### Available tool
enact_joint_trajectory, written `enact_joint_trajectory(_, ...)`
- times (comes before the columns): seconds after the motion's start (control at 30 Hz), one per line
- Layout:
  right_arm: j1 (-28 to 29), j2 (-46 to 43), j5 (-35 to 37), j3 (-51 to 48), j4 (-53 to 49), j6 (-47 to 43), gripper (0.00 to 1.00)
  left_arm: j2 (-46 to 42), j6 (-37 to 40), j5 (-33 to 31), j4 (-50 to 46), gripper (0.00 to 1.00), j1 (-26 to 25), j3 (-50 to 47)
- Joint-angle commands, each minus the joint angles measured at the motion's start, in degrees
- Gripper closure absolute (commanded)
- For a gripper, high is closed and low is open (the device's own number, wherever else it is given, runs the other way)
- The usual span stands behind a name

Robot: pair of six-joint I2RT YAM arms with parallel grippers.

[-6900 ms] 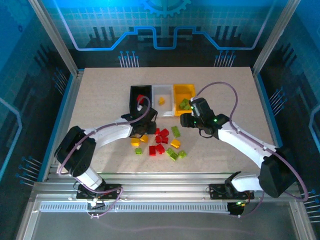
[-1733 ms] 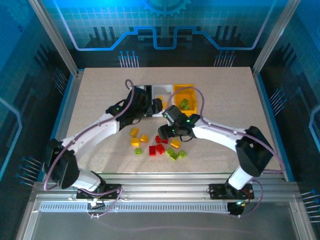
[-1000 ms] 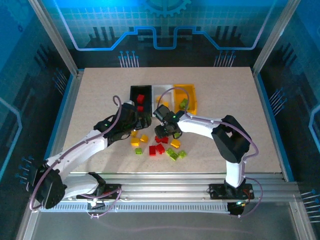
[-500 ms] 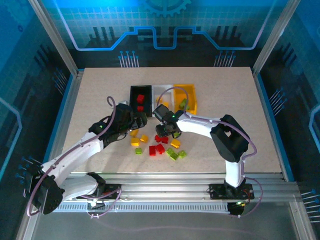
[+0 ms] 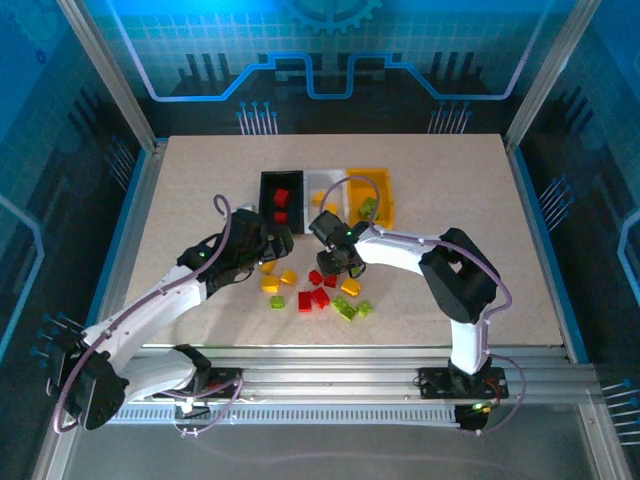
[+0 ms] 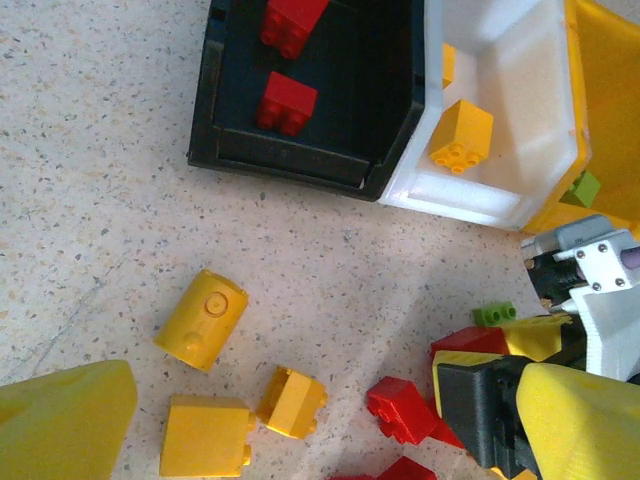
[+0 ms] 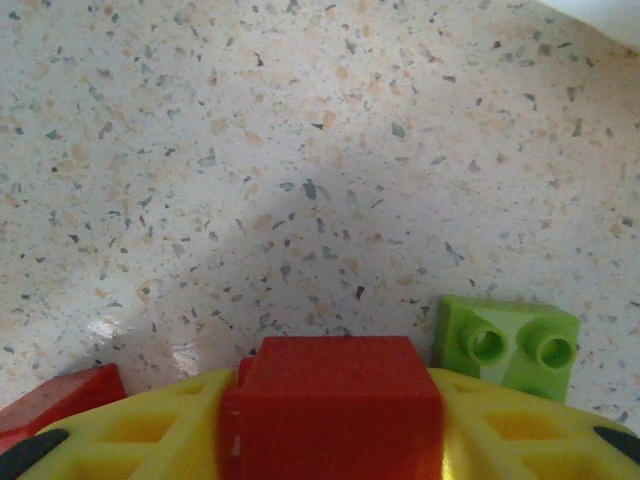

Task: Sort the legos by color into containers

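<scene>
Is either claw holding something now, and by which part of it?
The right claw holds a red brick, pinched by its two side faces between the fingers. The left claw is open and holds nothing.

Nothing readable here: no lettering, label, brand or number on the small glossy plastic bricks (image 6: 208, 320), the rectangular plastic bins (image 6: 300, 165) or the blue circuit-patterned back wall (image 5: 320, 60).

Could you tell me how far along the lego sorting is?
Done: two red bricks in the black bin, yellow ones in the white bin, a green one in the yellow bin. In hand: the right gripper is shut on a red brick; the left gripper is open. Left: loose bricks of all three colours on the table.
</scene>
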Motion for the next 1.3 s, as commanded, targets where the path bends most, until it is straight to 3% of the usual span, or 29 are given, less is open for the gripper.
enact_joint_trajectory(0.0, 0.1, 0.4, 0.0, -0.5, -0.6, 0.3, 0.54, -1.0, -0.6, -0.8, -1.1, 0.01, 0.6, -1.0)
enact_joint_trajectory(0.13, 0.0, -3.6, 0.8, -0.9, 0.3, -0.5, 0.6, -1.1, -0.6, -0.6, -1.2, 0.01, 0.6, -1.1)
enact_joint_trajectory(0.37, -2.0, -10.6, 1.0, 2.2, 0.6, -2.0, 0.61, -2.0, -0.6, 0.4, -0.7, 0.01, 0.6, -2.8)
enact_joint_trajectory(0.83, -8.3, 6.6, -1.8, 26.1, -3.4, -1.5, 0.62, -3.5, -1.7, 3.6, -1.1, 0.01, 0.5, -6.0)
enact_joint_trajectory(1.13, -5.7, 5.0, -3.1, 26.3, -1.5, -5.3, 0.62, -5.7, -1.2, 0.4, -3.1, 0.01, 0.5, -6.0)
enact_joint_trajectory(1.27, -3.0, 5.2, -7.2, 27.4, 0.2, -7.9, 0.61, -7.3, -1.1, -1.7, -4.6, 0.01, 0.6, -5.8)
